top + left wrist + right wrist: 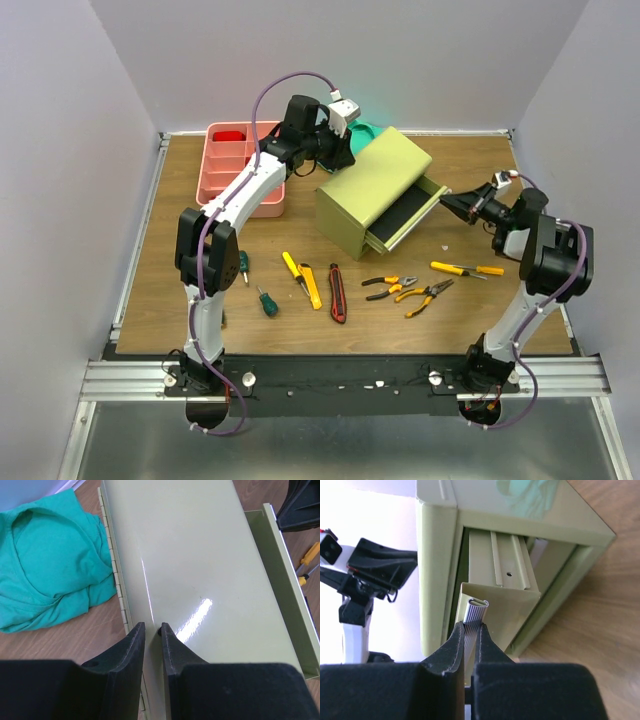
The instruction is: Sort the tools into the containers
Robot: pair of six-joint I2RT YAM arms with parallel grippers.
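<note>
At the right end of the chest [372, 185], my right gripper [471, 630] pinches the drawer handle [476, 611]
Its drawer [412, 213] slides out toward that arm; my narrow left gripper [152, 628] seemingly braces the top

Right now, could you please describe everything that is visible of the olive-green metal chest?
The olive-green chest is a boxy, glossy painted metal case standing askew on the wooden table. A long hinge runs along its top's rear edge, where the green cloth lies against it. One dark-lined drawer is pulled partly out; the right gripper is shut on its ribbed silver handle. The left gripper sits at the hinged edge; contact is unclear.
</note>
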